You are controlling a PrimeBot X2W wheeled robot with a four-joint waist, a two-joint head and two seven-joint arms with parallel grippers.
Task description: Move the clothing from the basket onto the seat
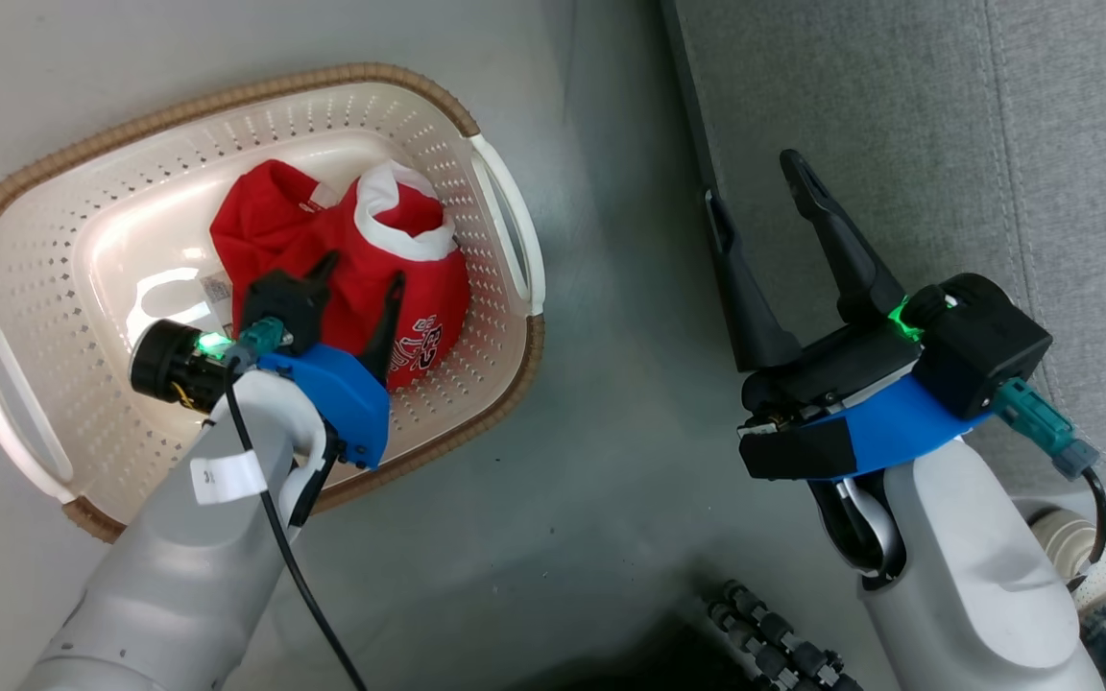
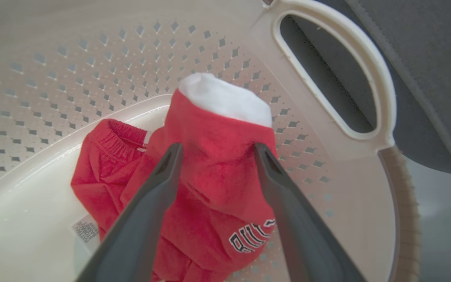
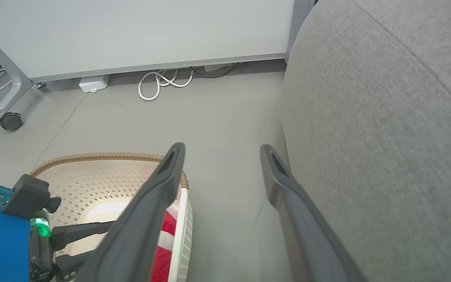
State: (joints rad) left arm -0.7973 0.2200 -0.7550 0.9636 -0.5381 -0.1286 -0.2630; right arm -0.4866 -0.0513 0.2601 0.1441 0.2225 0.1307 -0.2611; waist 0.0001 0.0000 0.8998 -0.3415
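Head view: one basket [image 1: 227, 96] sits at the left, and the clothing [image 1: 342, 240], two red garments, is bunched by its right handle. The left gripper [image 1: 365, 269] straddles them with its fingers spread, unclamped. A bare floor [image 1: 611, 336] strip separates the basket from the seat [image 1: 995, 144]. The right gripper [image 1: 753, 179], fingers apart and empty, hovers at the seat's edge. One shoe [image 1: 1081, 566] is at the lower right.

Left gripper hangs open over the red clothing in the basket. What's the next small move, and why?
Probably lower the left gripper slightly and close on the clothing: its open fingers straddle the raised red fold without pinching it, and everything lies in the basket.
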